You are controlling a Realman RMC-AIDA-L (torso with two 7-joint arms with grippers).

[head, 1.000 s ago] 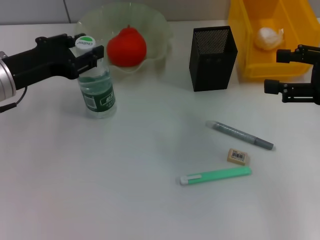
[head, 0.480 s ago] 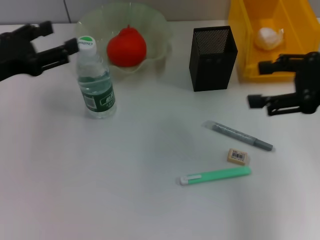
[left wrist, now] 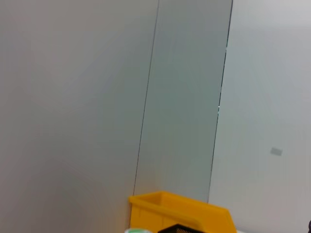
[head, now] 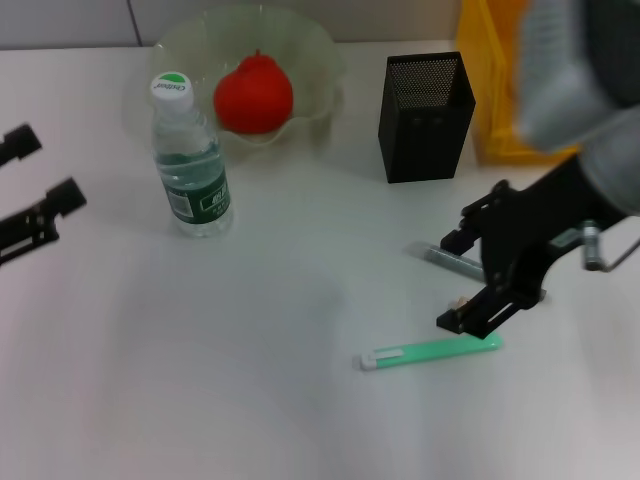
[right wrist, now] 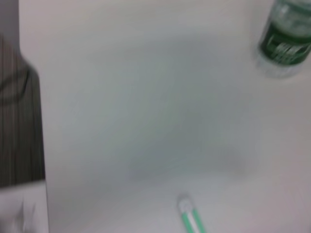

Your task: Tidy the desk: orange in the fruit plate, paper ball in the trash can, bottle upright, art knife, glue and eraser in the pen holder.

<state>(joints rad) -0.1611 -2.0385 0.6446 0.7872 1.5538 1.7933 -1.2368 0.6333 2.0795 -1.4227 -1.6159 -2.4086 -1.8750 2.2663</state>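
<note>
The bottle (head: 190,160) stands upright on the table, free of any gripper. The orange (head: 253,95) lies in the fruit plate (head: 312,52) behind it. My left gripper (head: 45,168) is open and empty at the left edge, apart from the bottle. My right gripper (head: 462,278) is open, low over the table, and straddles the spot where the eraser lies; the eraser is mostly hidden behind it. A grey pen-shaped tool (head: 445,258) and a green stick with a white tip (head: 430,352) lie by its fingers. The pen holder (head: 425,115) stands behind. The paper ball is hidden.
My right arm covers most of the yellow trash can (head: 480,90). The left wrist view shows a wall and the trash can's rim (left wrist: 180,213). The right wrist view shows the bottle (right wrist: 284,41), the green stick (right wrist: 192,218) and a dark shape (right wrist: 17,121).
My left gripper let go of the bottle and pulled back to the left. My right arm swung from beside the trash can down over the eraser and the two stick-shaped tools.
</note>
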